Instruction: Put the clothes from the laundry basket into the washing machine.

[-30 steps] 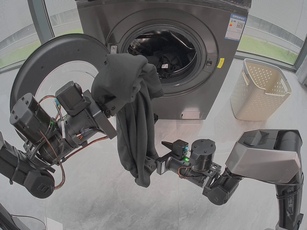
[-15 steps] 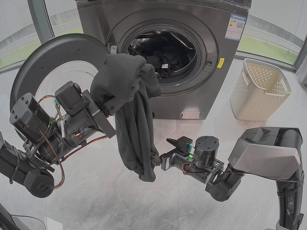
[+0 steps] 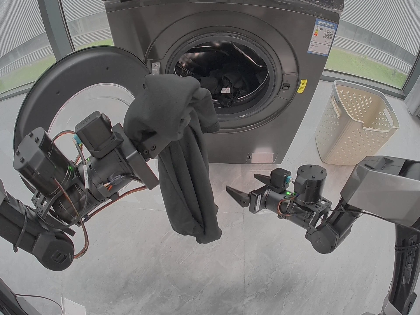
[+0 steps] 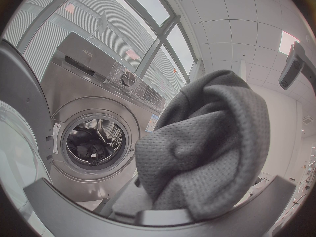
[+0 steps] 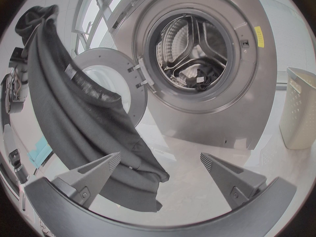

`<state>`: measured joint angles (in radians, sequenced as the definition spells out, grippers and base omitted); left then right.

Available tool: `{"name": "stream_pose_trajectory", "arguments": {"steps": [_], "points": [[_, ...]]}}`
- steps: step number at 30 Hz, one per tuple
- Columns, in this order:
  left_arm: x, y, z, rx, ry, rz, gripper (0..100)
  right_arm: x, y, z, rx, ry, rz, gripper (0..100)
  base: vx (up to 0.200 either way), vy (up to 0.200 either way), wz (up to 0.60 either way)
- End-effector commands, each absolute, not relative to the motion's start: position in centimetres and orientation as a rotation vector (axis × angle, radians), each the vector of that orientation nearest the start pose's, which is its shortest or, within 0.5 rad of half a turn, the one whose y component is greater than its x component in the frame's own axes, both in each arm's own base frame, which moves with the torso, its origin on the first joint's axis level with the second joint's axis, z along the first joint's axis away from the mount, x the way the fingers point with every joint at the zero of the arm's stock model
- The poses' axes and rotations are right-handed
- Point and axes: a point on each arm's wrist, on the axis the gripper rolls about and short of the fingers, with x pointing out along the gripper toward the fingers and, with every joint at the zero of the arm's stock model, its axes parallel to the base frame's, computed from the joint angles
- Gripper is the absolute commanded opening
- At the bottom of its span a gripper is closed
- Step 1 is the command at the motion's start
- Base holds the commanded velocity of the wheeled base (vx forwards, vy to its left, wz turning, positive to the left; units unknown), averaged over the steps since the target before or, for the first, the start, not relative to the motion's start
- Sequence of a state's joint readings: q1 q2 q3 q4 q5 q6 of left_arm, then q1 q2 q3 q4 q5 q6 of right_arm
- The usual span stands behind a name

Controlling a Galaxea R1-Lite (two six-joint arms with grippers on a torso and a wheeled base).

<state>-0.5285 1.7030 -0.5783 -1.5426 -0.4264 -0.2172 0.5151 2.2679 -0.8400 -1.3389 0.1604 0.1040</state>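
The step in hand is judged to be the loading of one piece: a grey garment (image 3: pixel 183 167) is held up by the left claw (image 3: pixel 151 145), which is buried in its bunched top and gripped shut on the cloth. The rest of the garment hangs straight down, clear of the floor (image 3: pixel 262 263). It is held just in front of the washing machine (image 3: pixel 262 123), low and to the left of the drum opening (image 3: pixel 223 73), but no part of it has yet been passed through. Dark clothes (image 3: pixel 227 84) are seen lying in the drum.

The right claw (image 3: pixel 243 184) is spread wide and holds nothing. It is placed low, just to the right of the hanging tail and apart from it.

The next move is judged to call for the right claw to be brought back left to the long tail and closed on it, so that it is not left draped over the rim.

The laundry basket (image 3: pixel 354 127) is set on the floor to the right of the machine. The door (image 3: pixel 65 88) is swung fully open to the left. The floor is pale, glossy stone, and tall windows (image 3: pixel 26 44) are seen behind, with grass outside.
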Motion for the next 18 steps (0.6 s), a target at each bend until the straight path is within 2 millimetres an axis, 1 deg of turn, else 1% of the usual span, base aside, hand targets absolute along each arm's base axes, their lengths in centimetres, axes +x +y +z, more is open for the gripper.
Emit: {"name": "stream_pose_trajectory", "arguments": {"steps": [1,2,3,4,5,7,8,11,12,14,16,18], "points": [[23.2,-14.8,21.2,-0.220,-0.323,-0.991,0,36.1,20.1,7.7,0.094,0.062,0.662,100,0.000,0.000,0.00],[23.2,-14.8,21.1,-0.220,-0.322,-0.991,0,36.4,20.3,7.6,0.094,0.065,0.663,100,0.000,0.000,0.00],[23.2,-14.8,21.1,-0.220,-0.320,-0.992,0,36.9,21.0,7.2,0.092,0.072,0.672,100,0.000,0.000,0.00],[23.2,-14.8,21.1,-0.220,-0.320,-0.992,0,36.9,21.0,7.2,0.092,0.072,0.672,100,0.000,0.000,0.00],[23.2,-14.8,21.1,-0.218,-0.320,-0.997,0,37.5,21.7,7.0,0.092,0.064,0.682,100,0.000,0.000,0.00],[23.2,-14.7,21.1,-0.215,-0.318,-1.003,0,37.7,22.6,6.9,0.093,0.061,0.707,100,0.000,0.000,0.00],[23.2,-14.7,21.1,-0.215,-0.318,-1.003,0,37.7,22.7,7.0,0.093,0.059,0.710,100,0.000,0.000,0.00],[23.3,-14.6,21.1,-0.214,-0.318,-1.003,0,37.0,23.6,6.8,0.093,0.064,0.762,100,0.000,0.000,0.00],[23.3,-14.6,21.1,-0.214,-0.318,-1.003,0,36.6,23.7,6.9,0.091,0.066,0.777,100,0.000,0.000,0.00],[23.3,-14.6,21.1,-0.214,-0.318,-1.003,0,36.4,23.8,6.9,0.092,0.065,0.785,100,0.000,0.000,0.00],[23.3,-14.6,21.1,-0.214,-0.318,-1.003,0,35.0,24.3,7.1,0.091,0.077,0.840,100,0.000,0.000,0.00],[23.3,-14.6,21.1,-0.214,-0.318,-1.001,0,34.5,24.6,7.1,0.091,0.077,0.855,100,0.000,0.000,0.00]]}}
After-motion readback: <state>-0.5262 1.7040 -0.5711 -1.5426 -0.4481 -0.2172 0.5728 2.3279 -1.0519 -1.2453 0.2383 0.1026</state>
